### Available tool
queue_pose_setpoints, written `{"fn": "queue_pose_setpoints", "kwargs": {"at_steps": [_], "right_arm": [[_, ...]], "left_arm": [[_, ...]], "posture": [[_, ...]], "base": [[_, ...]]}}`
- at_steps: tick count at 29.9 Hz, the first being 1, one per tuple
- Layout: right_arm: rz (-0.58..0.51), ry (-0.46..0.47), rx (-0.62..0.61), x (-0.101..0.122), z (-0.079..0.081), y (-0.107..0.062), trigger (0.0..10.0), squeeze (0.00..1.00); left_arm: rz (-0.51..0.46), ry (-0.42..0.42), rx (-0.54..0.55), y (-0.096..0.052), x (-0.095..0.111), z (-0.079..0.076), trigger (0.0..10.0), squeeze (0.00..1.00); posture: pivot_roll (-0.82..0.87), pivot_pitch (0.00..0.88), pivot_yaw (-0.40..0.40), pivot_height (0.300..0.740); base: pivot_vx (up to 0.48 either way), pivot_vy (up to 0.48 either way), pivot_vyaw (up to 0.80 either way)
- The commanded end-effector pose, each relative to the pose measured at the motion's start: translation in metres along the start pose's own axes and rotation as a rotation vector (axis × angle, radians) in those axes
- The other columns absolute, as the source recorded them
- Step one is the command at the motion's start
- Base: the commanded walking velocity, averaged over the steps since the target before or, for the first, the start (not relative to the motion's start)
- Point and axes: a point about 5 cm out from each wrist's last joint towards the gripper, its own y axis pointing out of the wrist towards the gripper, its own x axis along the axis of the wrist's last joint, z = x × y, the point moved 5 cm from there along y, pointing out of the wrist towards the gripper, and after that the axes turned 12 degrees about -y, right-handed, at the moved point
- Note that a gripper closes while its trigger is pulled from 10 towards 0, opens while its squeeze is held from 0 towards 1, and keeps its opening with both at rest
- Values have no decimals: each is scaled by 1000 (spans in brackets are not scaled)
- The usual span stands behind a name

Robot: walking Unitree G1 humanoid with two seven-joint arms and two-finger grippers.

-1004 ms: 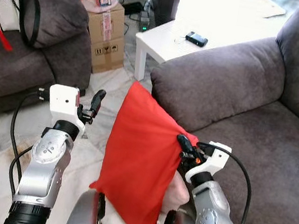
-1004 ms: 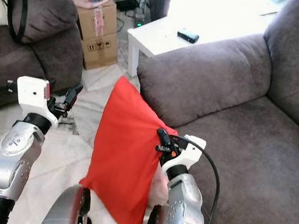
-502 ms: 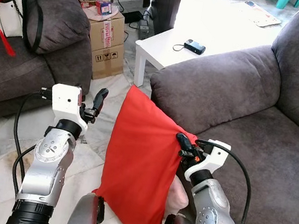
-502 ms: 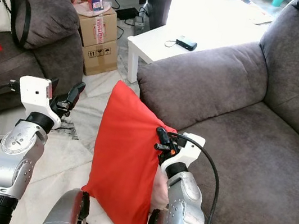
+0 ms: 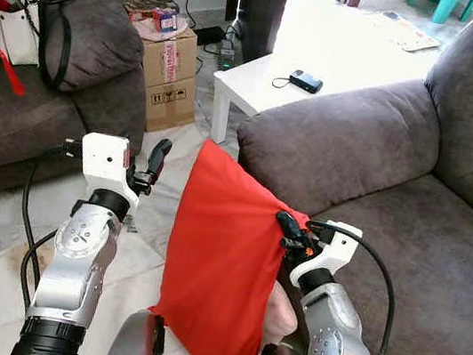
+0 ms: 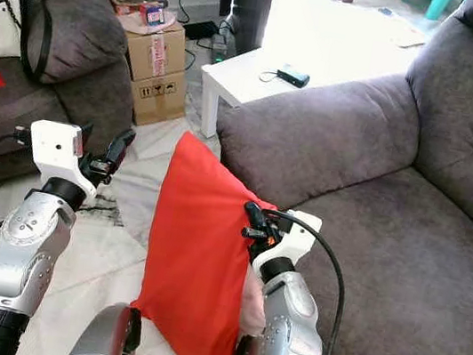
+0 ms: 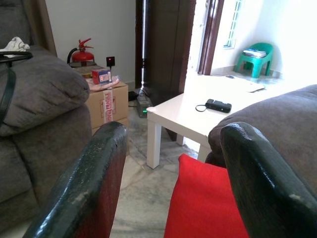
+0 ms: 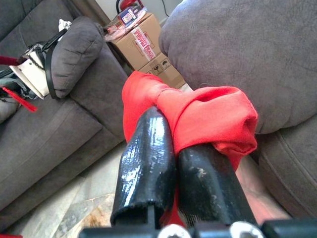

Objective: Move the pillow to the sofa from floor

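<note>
Right end effector (image 5: pixel 287 229) pinching corner of red fabric pillow (image 5: pixel 222 265), lifting it toward grey upholstered sofa (image 5: pixel 440 255). Left end effector (image 5: pixel 156 163) hovering spread, unloaded, beside pillow.

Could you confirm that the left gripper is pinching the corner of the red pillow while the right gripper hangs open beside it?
Not quite: the arms are swapped. The right gripper is shut on a bunched corner of the red pillow, as the right wrist view shows. The left gripper hangs open beside the pillow; the left wrist view shows its fingers spread with nothing between them.
</note>
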Motion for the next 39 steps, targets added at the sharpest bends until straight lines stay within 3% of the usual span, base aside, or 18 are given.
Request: {"fn": "queue_pose_setpoints", "kwargs": {"at_steps": [1, 19, 33, 37, 39], "right_arm": [[-190, -58, 16, 53, 3, 6, 10000, 0], [-179, -71, 21, 51, 4, 7, 10000, 0], [-192, -71, 32, 55, 6, 8, 10000, 0], [-187, -72, 93, 56, 16, 9, 10000, 0], [-174, -83, 188, 56, 31, 8, 10000, 0]], "left_arm": [[3, -11, -22, 2, -1, -5, 10000, 0], [4, -14, -14, 1, -2, -4, 10000, 0], [1, -16, -17, 2, -1, -5, 10000, 0], [0, -16, -19, 3, -1, -5, 10000, 0], [0, -17, -20, 3, -1, -6, 10000, 0]], "posture": [[49, 52, -24, 637], [51, 82, -29, 739], [50, 84, -28, 740], [50, 84, -28, 740], [49, 84, -28, 740]], "base": [[0, 0, 0], [0, 0, 0], [0, 0, 0], [0, 0, 0], [0, 0, 0]]}}
